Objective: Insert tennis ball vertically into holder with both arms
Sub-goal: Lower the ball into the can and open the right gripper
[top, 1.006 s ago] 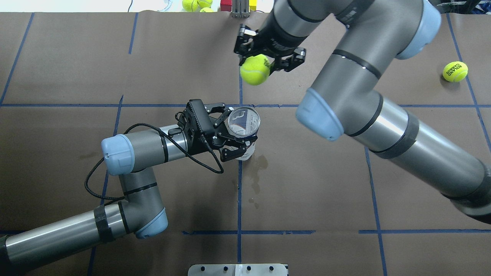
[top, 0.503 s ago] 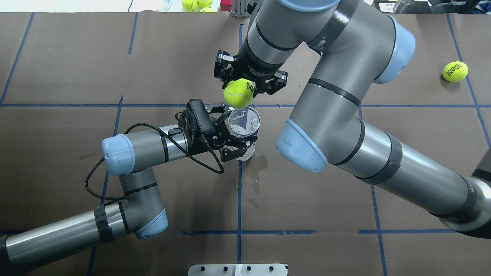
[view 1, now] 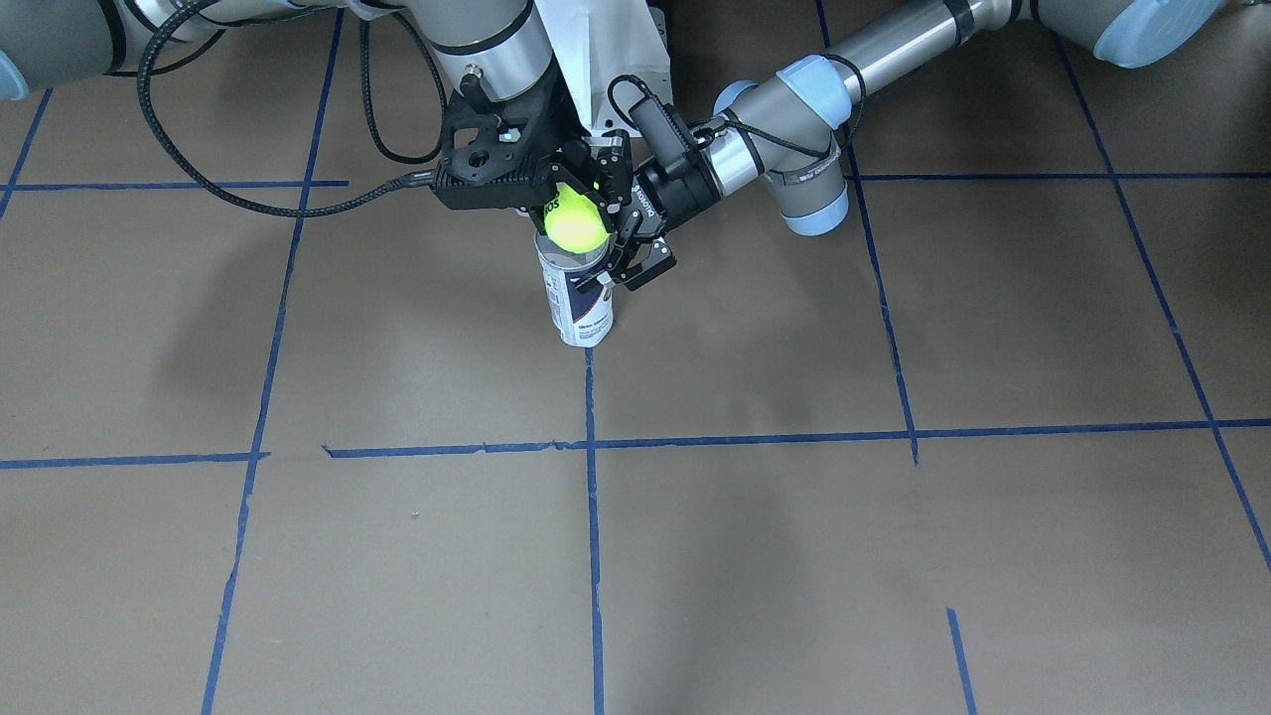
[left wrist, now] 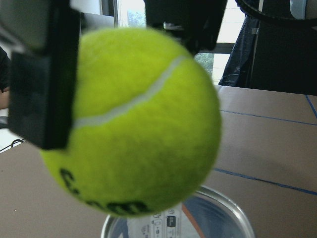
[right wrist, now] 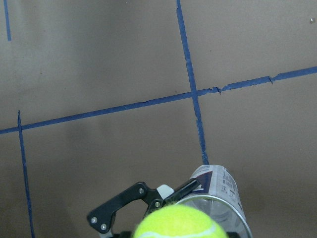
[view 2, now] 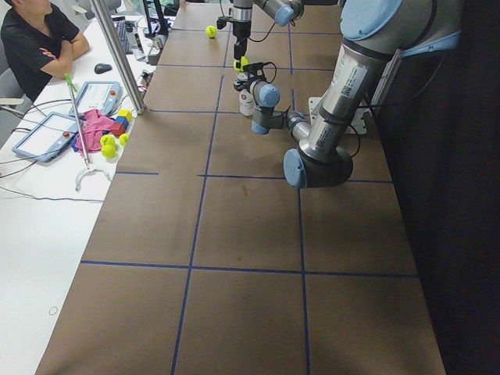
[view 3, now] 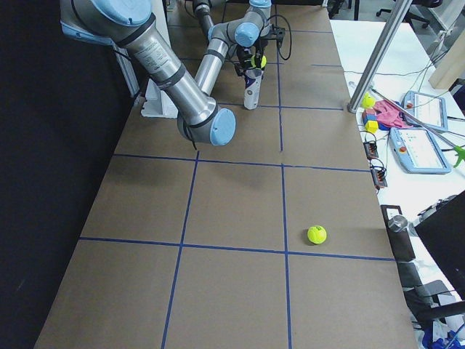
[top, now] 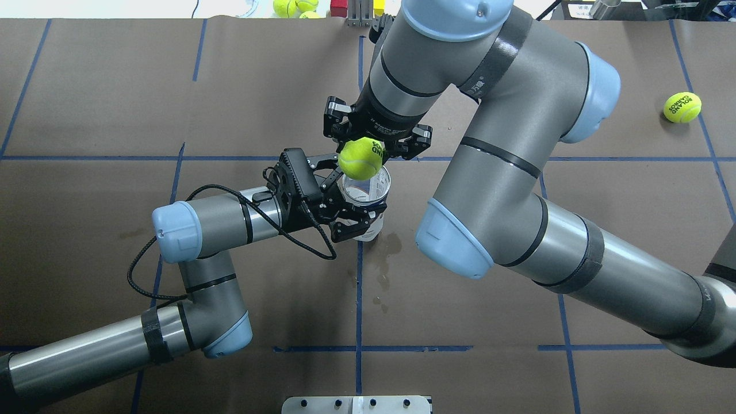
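Note:
The clear holder [top: 375, 192] with a navy and white label stands upright on the brown paper, mouth up. My left gripper [top: 347, 199] is around its upper part from the side. My right gripper [top: 368, 150] points down and is shut on the tennis ball [top: 360, 159], which hangs just above the holder's far-left rim. The front view shows the tennis ball [view 1: 576, 222] right over the holder [view 1: 582, 306], close to the rim. In the left wrist view the tennis ball [left wrist: 133, 119] fills the frame above the holder's rim [left wrist: 240, 220]. The right wrist view shows the tennis ball [right wrist: 181, 223] beside the holder's mouth [right wrist: 218, 193].
A second tennis ball [top: 682, 107] lies at the far right of the table. More balls [top: 284, 7] and coloured blocks sit beyond the far edge. A white bolted plate [top: 356, 404] is at the near edge. A person [view 2: 31, 39] sits at the side desk.
My right arm has swung the tennis ball left and toward the robot, from beyond the blue line to just over the holder's mouth. The left arm and holder have not moved.

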You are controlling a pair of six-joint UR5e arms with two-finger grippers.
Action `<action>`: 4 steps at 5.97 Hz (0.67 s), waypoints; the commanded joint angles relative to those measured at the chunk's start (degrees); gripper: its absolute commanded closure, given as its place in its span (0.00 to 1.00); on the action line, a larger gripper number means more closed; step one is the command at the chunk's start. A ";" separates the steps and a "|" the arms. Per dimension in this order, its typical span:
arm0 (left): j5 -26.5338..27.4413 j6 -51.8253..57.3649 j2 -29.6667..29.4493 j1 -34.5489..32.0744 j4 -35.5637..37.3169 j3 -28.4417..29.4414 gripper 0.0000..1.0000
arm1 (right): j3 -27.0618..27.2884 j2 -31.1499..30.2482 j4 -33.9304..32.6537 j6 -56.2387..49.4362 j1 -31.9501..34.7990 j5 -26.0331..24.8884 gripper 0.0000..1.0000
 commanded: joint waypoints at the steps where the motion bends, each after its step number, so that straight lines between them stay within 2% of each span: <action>1: 0.00 -0.38 -0.02 0.00 0.00 -0.02 0.22 | 0.17 -0.42 -1.27 0.00 -0.68 -0.26 0.19; 2: 0.00 -0.38 -0.02 0.00 0.00 -0.02 0.22 | 0.17 -0.33 -1.37 0.00 -0.68 -0.26 0.07; 4: 0.00 -0.47 -0.02 0.00 0.00 -0.02 0.22 | 0.26 -0.16 -1.46 0.00 -0.68 -0.26 0.02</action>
